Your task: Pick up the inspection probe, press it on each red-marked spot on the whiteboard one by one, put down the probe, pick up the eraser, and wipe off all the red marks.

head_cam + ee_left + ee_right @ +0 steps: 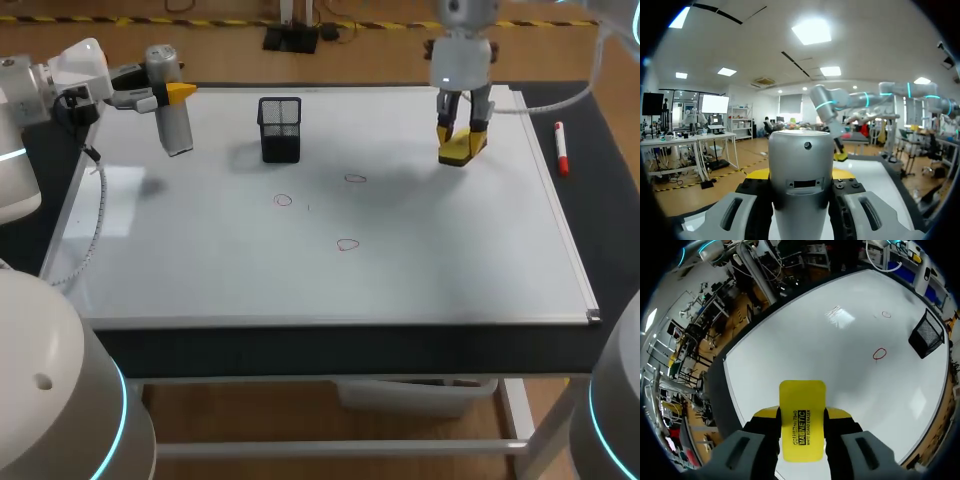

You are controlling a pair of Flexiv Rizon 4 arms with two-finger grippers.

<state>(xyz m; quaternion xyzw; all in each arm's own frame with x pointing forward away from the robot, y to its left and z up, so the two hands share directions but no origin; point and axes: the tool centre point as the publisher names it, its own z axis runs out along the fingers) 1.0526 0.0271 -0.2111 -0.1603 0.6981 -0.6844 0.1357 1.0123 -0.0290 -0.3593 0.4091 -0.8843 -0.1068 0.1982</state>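
Observation:
The probe [173, 118], a silver cylinder, hangs over the far left corner of the whiteboard [450, 260], and my left gripper [172, 93] is shut on it. The left wrist view has the probe [801, 185] between the yellow tips of that gripper [801, 175]. At the far right of the board my right gripper [462, 128] is shut on the yellow eraser [460, 148], held low over the surface. The eraser [801, 420] sticks out past my right gripper [802, 415]. Three red marks [283, 200], [355, 179], [347, 244] lie mid-board; two red marks [879, 353], [886, 314] show ahead of the eraser.
A black mesh pen holder [280, 128] stands on the far side of the board between the two grippers, also seen as the mesh holder [926, 333] beyond the marks. A red marker [561, 148] lies on the dark table just off the board's right edge.

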